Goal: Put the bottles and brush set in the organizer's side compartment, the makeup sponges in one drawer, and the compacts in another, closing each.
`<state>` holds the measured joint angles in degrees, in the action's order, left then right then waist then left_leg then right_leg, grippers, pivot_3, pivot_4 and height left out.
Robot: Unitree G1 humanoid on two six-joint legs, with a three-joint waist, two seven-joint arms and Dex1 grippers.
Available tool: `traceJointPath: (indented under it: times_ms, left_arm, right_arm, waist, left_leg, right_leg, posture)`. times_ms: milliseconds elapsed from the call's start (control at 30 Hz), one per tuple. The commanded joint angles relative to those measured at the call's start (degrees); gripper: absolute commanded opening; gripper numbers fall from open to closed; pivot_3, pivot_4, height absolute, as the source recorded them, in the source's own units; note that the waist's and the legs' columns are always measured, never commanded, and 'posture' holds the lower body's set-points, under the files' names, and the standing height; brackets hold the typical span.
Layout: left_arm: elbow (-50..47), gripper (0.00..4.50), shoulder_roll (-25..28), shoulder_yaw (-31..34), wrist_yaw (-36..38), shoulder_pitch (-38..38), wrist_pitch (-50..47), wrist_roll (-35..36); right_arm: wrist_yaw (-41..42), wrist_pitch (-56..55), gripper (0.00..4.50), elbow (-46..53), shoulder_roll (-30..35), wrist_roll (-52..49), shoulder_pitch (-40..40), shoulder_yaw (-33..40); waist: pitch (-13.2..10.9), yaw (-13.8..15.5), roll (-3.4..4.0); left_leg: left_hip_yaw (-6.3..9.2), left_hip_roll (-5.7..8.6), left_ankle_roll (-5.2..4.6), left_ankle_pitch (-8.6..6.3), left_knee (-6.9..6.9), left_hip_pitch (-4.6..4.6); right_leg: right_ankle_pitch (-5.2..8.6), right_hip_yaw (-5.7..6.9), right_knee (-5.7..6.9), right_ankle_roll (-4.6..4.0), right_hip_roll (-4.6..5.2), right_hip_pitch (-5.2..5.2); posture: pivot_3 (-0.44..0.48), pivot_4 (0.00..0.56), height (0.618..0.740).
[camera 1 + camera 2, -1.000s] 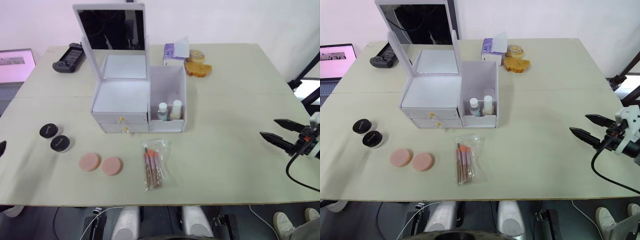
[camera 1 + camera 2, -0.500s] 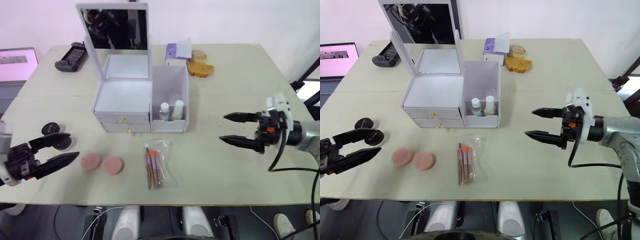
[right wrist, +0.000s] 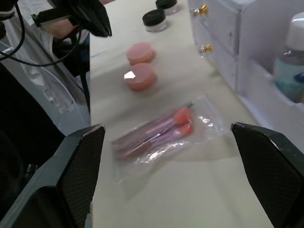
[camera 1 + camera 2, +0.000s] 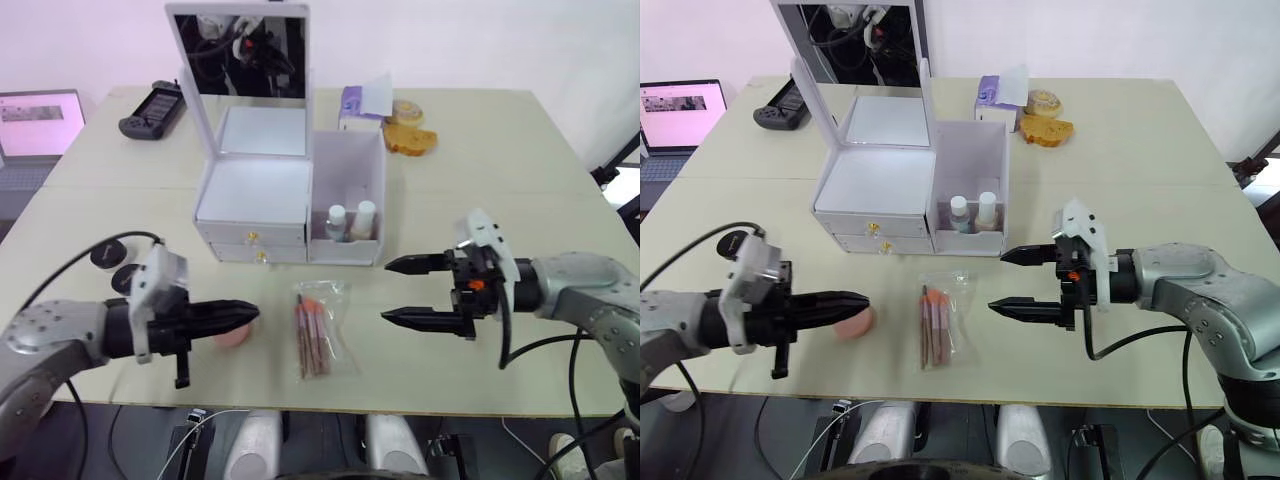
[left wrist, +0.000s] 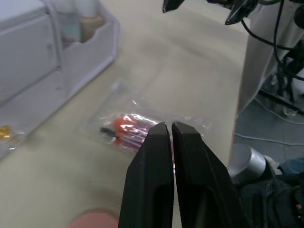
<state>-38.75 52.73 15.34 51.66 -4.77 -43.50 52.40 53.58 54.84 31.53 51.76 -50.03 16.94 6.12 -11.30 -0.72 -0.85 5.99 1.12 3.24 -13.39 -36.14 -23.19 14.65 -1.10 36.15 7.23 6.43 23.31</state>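
Two grippers hover low over the table (image 4: 520, 180) in the head views: the left gripper (image 4: 245, 314) has its fingers pressed together, empty, tips over a pink makeup sponge (image 4: 231, 335); the right gripper (image 4: 1008, 282) has its fingers spread wide, empty, tips pointing at the bagged brush set (image 4: 937, 325), which lies flat between the two grippers. Beyond the tips stands the white organizer (image 4: 255, 190), mirror lid up, both drawers shut, two bottles (image 4: 350, 221) upright in its side compartment. Two black compacts (image 4: 112, 266) sit behind the left arm. Left wrist view: clenched fingers (image 5: 152, 190), the brush set just past their tips, a sponge beside them. Right wrist view: parted fingers (image 3: 270, 166) frame the brush set, with two sponges (image 3: 138, 66) and the compacts farther out.
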Motion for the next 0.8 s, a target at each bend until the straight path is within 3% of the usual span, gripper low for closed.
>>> traceJointPath:
  times_ms: [33, 233, 300, 433, 800]
  left_arm:
    - [-2.5, 0.07, -0.9, -3.3, -4.8, 0.7, -2.8, 0.3]
    - [-7.1, 0.07, -5.6, -8.4, -20.6, 2.0, -11.3, 1.2]
    - [-0.5, 0.07, -8.3, -10.4, -27.4, 5.7, -18.8, 17.8]
    - [5.3, 0.07, -10.0, -12.1, -30.5, 9.6, -23.4, 26.8]
    - [13.6, 0.07, -14.0, -13.8, -42.5, 11.2, -26.6, 26.4]
  right_arm:
    - [-2.5, 1.1, 4.50, 3.1, 0.9, 1.2, 1.3, -2.1]
    - [-6.7, 7.7, 4.50, 1.1, 0.3, 0.6, 2.7, -5.7]
    - [-13.2, 19.5, 4.50, -2.7, -4.0, -7.8, 1.6, -2.2]
    - [-20.0, 35.5, 4.50, -8.0, -10.4, -15.9, 3.0, 2.1]
    - [-39.3, 37.7, 4.50, -19.2, -16.3, -30.8, 6.6, 0.5]
  waist:
    - [0.0, -0.1, 0.00]
    - [0.0, 0.0, -0.02]
    - [0.1, 0.4, -0.07]
    - [0.1, 0.0, -0.15]
    - [0.2, -0.1, -0.09]
  left_leg:
    - [0.01, 0.00, 0.00, 0.00, 0.01, 0.01]
    - [0.06, 0.00, 0.00, 0.00, 0.00, 0.00]
    - [0.11, 0.01, -0.01, 0.00, -0.03, -0.01]
    - [0.28, 0.03, -0.01, 0.01, -0.13, -0.03]
    - [0.29, 0.01, -0.02, 0.01, -0.06, 0.01]
  right_leg:
    - [0.00, 0.01, 0.01, 0.00, -0.01, 0.00]
    - [-0.07, 0.02, 0.02, 0.13, -0.02, 0.00]
    - [-0.07, 0.03, 0.02, 0.13, -0.02, -0.04]
    - [-0.08, 0.12, 0.08, 0.13, -0.08, -0.10]
    - [-0.01, 0.07, 0.09, -0.01, -0.16, -0.07]
  posture:
    - [0.000, 0.150, 0.740]
    - [0.000, 0.150, 0.740]
    - [0.000, 0.150, 0.740]
    - [0.000, 0.150, 0.740]
    - [0.000, 0.150, 0.740]
